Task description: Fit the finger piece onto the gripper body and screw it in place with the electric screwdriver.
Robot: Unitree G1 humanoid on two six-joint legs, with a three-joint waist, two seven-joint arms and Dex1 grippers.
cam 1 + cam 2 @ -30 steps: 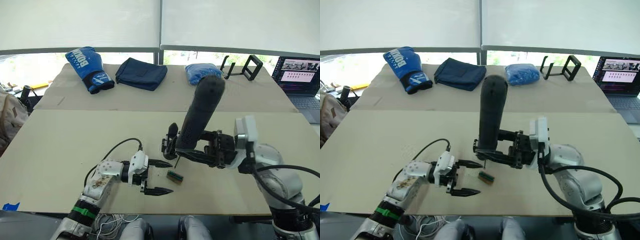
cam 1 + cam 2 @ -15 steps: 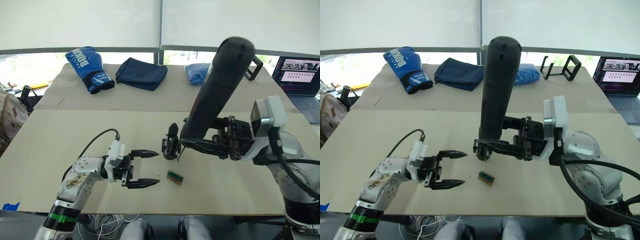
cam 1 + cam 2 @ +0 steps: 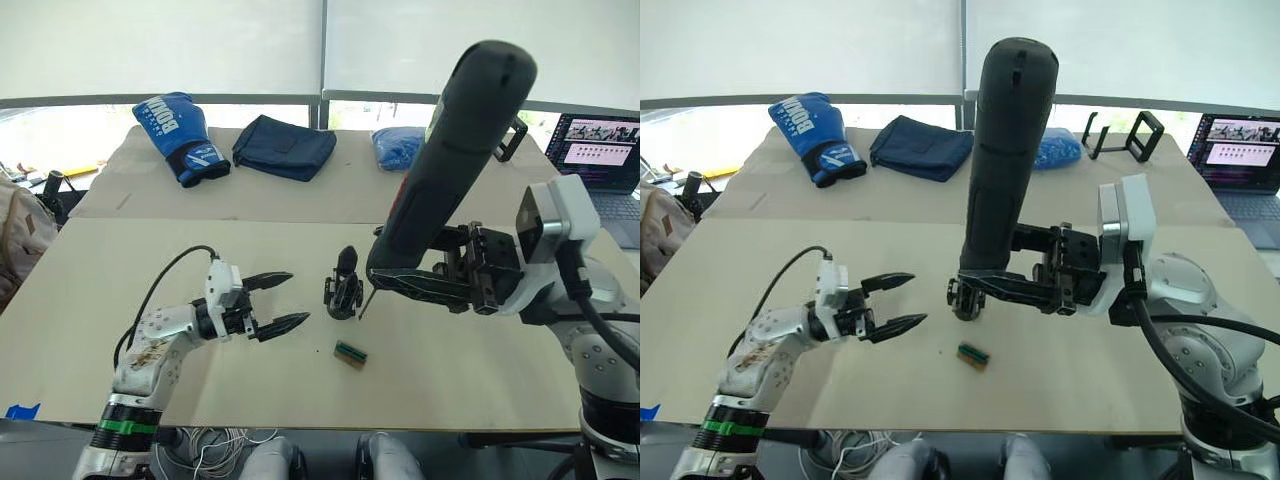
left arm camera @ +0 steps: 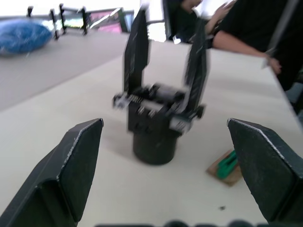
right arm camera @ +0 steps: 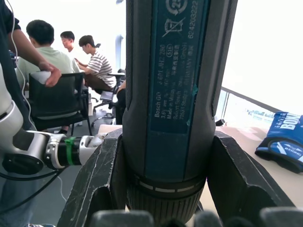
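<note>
Right gripper (image 3: 425, 285) clamped around the lower barrel of the long, thick dark grey-black cylindrical electric screwdriver (image 3: 445, 170), tilted with its rounded end up toward 1 o'clock and its thin metal bit down beside the small black mechanical gripper body (image 3: 343, 291) with 2 upright pointed fingers, standing mid-table on the pale beige tabletop (image 3: 150, 270). Left gripper (image 3: 276, 301) at 9 o'clock of that body, near it but apart, 2 black fingers spread wide and holding nothing. Small green-and-brown block (image 3: 349, 354) flat on the table at 6 o'clock of the body; blue boxing glove (image 3: 180, 137), dark navy folded cloth (image 3: 284, 146) and black frame-shaped stand (image 3: 492, 135) well apart at the 12 o'clock edge.
</note>
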